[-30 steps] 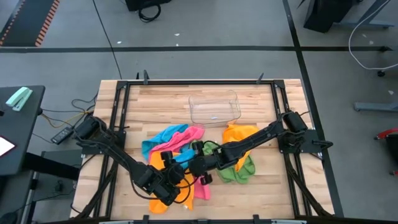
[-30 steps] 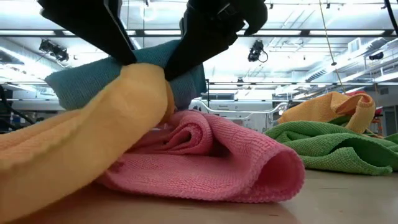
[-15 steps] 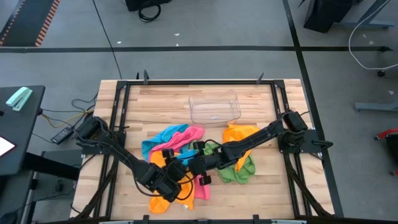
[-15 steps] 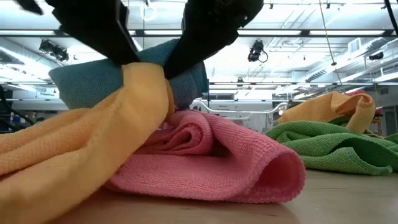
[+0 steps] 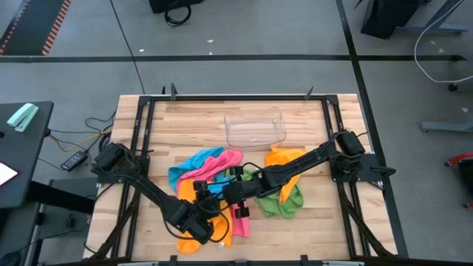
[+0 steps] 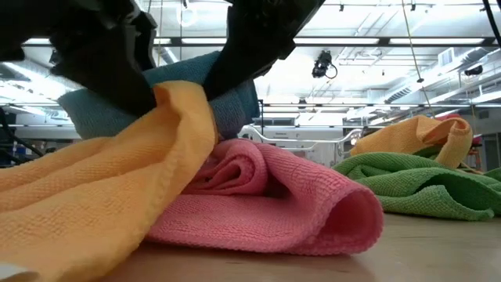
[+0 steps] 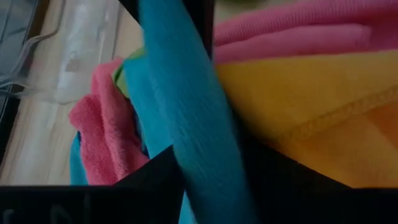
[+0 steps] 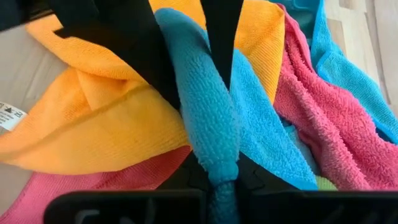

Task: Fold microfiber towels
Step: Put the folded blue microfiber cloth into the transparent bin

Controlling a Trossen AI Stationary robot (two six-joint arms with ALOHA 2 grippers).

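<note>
Nearest the desk's (image 5: 310, 229) front edge, the left hand (image 5: 209, 222) is above the orange towel (image 6: 102, 211), fingers parted around the bunched blue towel. Behind it, the right hand (image 8: 186, 59) pinches the blue towel (image 8: 208, 118), whose bunched strip runs left to right between its fingers.

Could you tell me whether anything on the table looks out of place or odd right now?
Yes: none of the towels lies flat. The left gripper is open around, and the right gripper pinches, one blue towel, bunched into a rope over a crumpled orange towel and pink towel.
</note>
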